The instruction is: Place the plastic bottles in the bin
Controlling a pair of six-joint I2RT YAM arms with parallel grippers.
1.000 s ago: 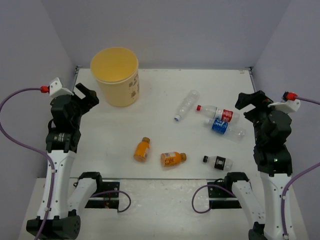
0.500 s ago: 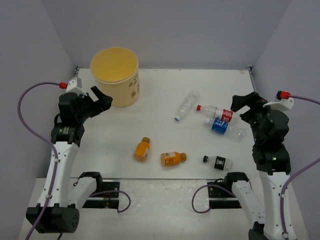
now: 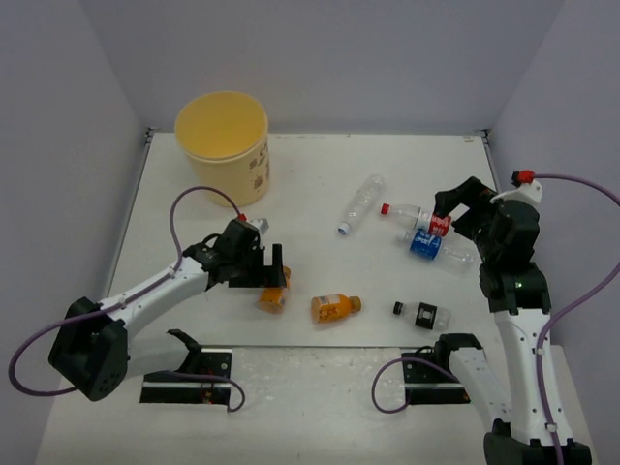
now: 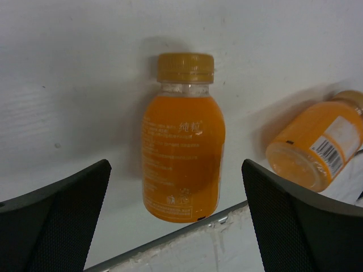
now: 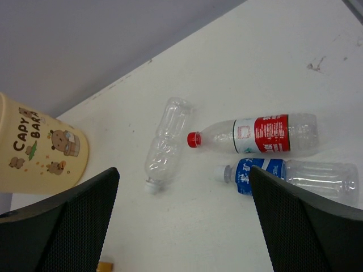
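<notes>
A pale-yellow bin (image 3: 225, 145) stands at the back left. An orange bottle (image 3: 274, 297) lies near the front. My left gripper (image 3: 270, 270) is open and hovers right over it. In the left wrist view the bottle (image 4: 181, 153) lies between the spread fingers (image 4: 57, 215), untouched. A second orange bottle (image 3: 334, 307) lies to its right. My right gripper (image 3: 448, 208) is open and empty above the red-label bottle (image 3: 426, 219). The blue-label bottle (image 3: 436, 247), a clear unlabelled bottle (image 3: 360, 201) and a black-label bottle (image 3: 423, 313) lie nearby.
The table's front edge (image 4: 170, 243) runs just below the orange bottle's base. The right wrist view shows the bin (image 5: 39, 150) far left, with the unlabelled bottle (image 5: 164, 139), red-label bottle (image 5: 261, 134) and blue-label bottle (image 5: 289, 173) ahead. Grey walls enclose the table.
My left arm has swung down from beside the bin to the orange bottle at the front. My right gripper has moved a little left and forward over the red-label bottle.
</notes>
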